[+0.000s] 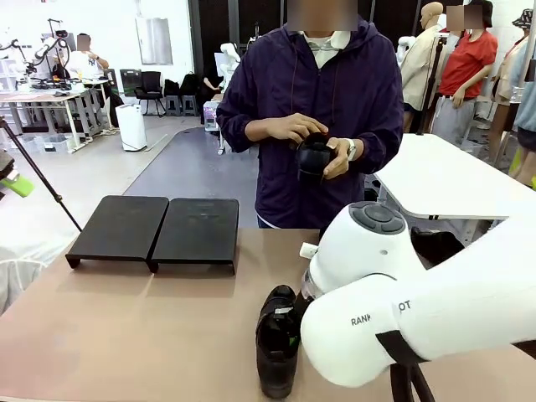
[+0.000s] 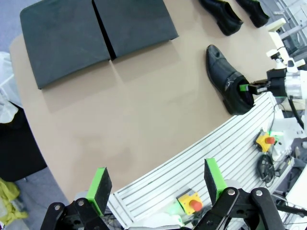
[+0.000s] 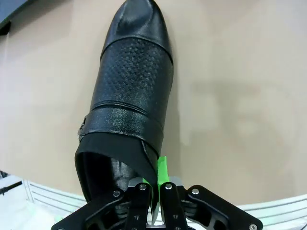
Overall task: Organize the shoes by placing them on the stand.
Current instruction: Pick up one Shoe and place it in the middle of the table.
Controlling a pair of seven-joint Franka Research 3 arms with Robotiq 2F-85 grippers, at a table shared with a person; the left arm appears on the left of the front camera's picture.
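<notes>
Handling, gripped shoe (image 3: 132, 96): glossy black leather with a perforated band across the vamp. Judged light, with a stiff toe and sole and a thin, pliable collar. Smooth finish likely slippery under a side pinch. Best hold judged to be the side collar wall, one finger inside and one outside, as taken here. Risk: toe drooping and swinging about the pinch on lifting.

Position: on the tan table (image 1: 126, 335), near the robot's edge, toe pointing toward the far side. Sole apparently flat on the surface; any lift-off not discernible. Stand (image 1: 155, 228): two matte-black platforms side by side, far-left of the shoe and well apart from it, top bare. Two further shoes (image 2: 220, 14) near the far table edge. Fourth shoe (image 1: 314, 157) held in the person's hands (image 1: 293, 127) at chest height beyond the table.

Right gripper (image 3: 156, 178): closed tight on the right side of the collar, green pad (image 3: 162, 168) against the outer leather. Right arm (image 1: 419, 310) low over the near right of the table, fingers pointing along the shoe's length.

Left gripper (image 2: 156, 184): jaws wide apart, nothing between them. Held high at the near left, looking down over table and stand.
</notes>
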